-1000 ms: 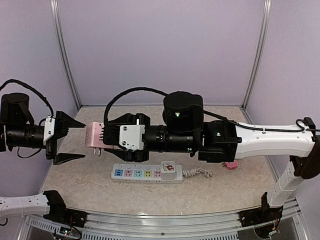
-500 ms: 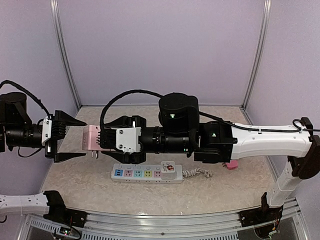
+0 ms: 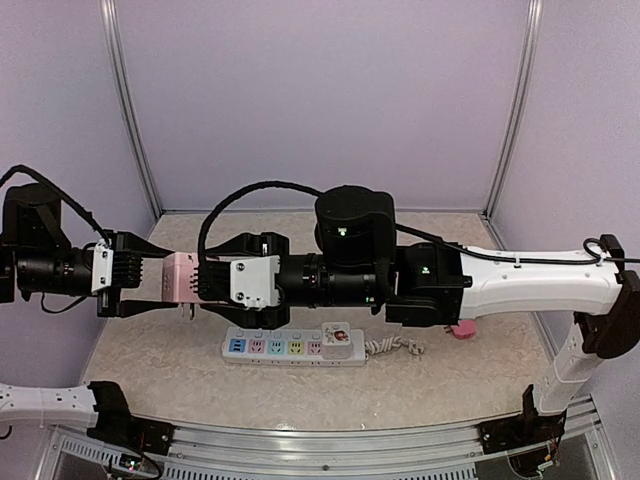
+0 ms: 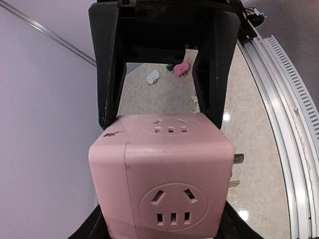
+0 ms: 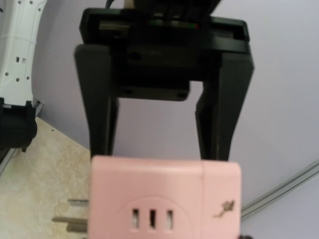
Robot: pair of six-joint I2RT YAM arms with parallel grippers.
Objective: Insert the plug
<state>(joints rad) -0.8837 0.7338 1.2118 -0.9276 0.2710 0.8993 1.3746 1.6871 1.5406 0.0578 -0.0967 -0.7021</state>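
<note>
Mid-air handover: the pink plastic cube plug (image 3: 182, 278) is off the surface over the left part of the beige marble-look tabletop (image 3: 150, 375), nearer the left edge than the right, with an arm on each side. From the right comes the right tool (image 3: 196, 278), its black fingers (image 4: 107, 94) partly closed and clamped on two opposite faces of the cube. The left wrist view shows them running down onto its far edges. From the left edge comes the left tool (image 3: 167, 281), fingers about half closed and lying against the same two faces, one above and one below in the top view. No gap shows at the contact in the left wrist view, so it grips the cube too. The cube faces carry socket holes. Silver metal prongs (image 4: 236, 159) stick out of one side, toward the near edge. A white power strip with coloured sockets (image 3: 293, 346) lies flat on the tabletop, parallel to the near edge, about mid-width. It is closer to that edge than the held cube and apart from it. Its coiled white cord (image 3: 396, 347) trails off the right end. A small pink plug (image 3: 461, 330) sits toward the right edge, partly hidden by the right arm. A small white plug (image 4: 154, 76) lies just beside it, seen only from the left wrist.
</note>
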